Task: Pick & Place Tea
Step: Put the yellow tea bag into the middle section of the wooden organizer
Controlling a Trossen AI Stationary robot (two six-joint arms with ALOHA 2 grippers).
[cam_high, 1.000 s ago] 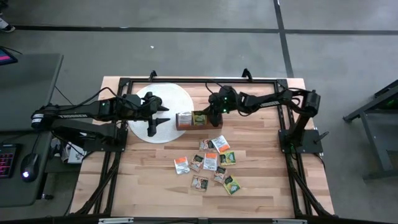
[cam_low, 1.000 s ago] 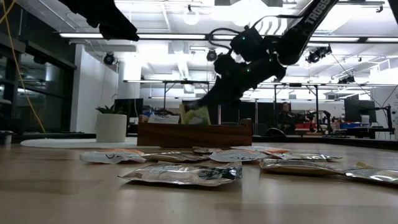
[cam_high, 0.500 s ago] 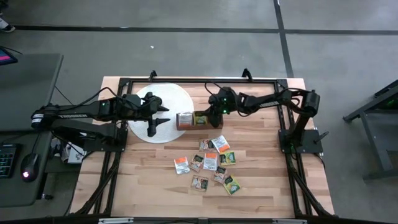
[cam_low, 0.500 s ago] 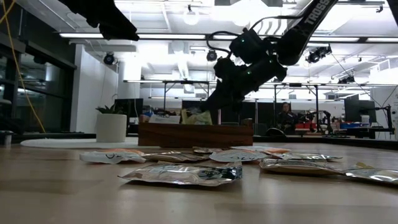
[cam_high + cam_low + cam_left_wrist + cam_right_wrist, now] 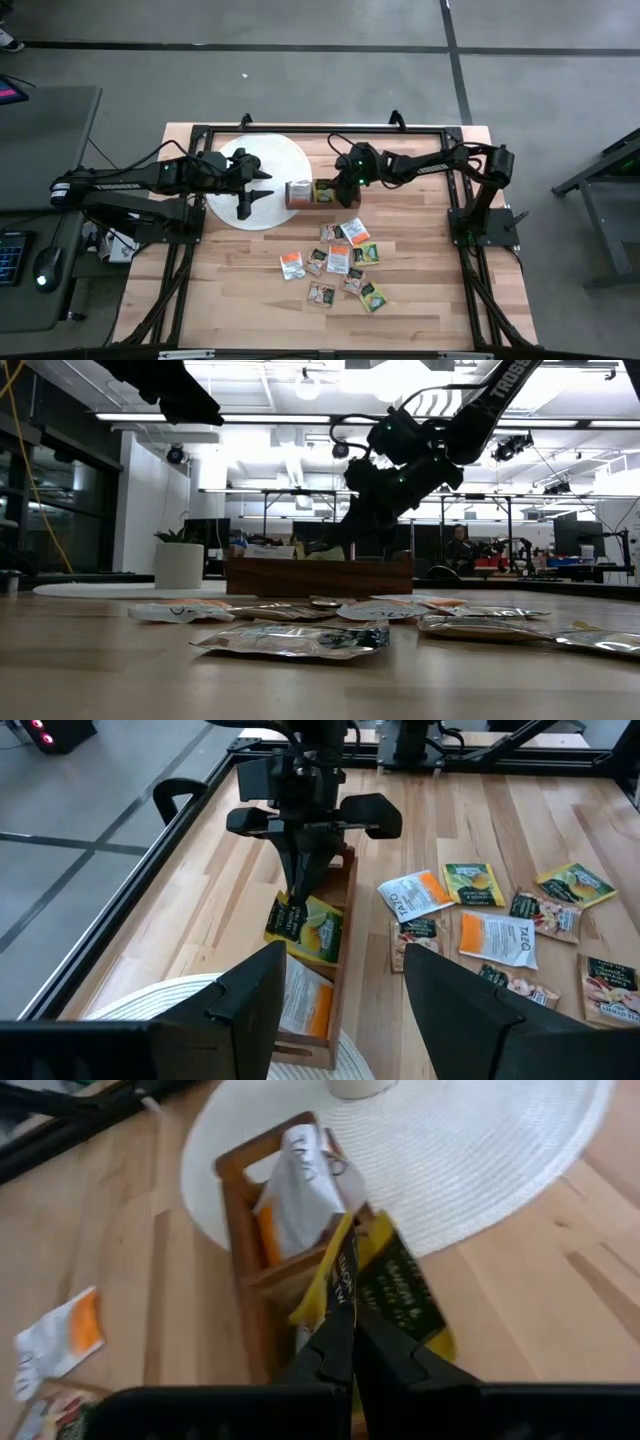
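Note:
The brown wooden box [image 5: 312,192] lies with one end on the white round disc [image 5: 258,165]. My right gripper [image 5: 335,187] is over the box's middle compartment, shut on a green-and-yellow tea sachet [image 5: 308,928]. An orange-and-white sachet [image 5: 298,1190] stands in the end compartment by the disc. Several more sachets [image 5: 340,262] lie flat on the table nearer the front. My left gripper [image 5: 250,195] hovers open and empty over the disc, left of the box; its fingers frame the left wrist view [image 5: 340,1010]. My right gripper pinches the green-and-yellow sachet by its upper edge [image 5: 343,1270] between its two fingers. The fingers [image 5: 303,880] come from above, slanting down from the table's right. The sachet stands tilted, its lower part down in the box's middle compartment [image 5: 335,935].
A black frame [image 5: 330,130] runs round the work area along the table's far edge and sides. The loose sachets show in the low view [image 5: 300,638] in front of the box [image 5: 318,575]. Bare wood lies at the table's front left [image 5: 230,300].
My right gripper has gone down over the box, still shut on the green-and-yellow sachet. The sachet stood well above the box's rim before and now sits lower, still partly above the rim. The box has slid slightly.

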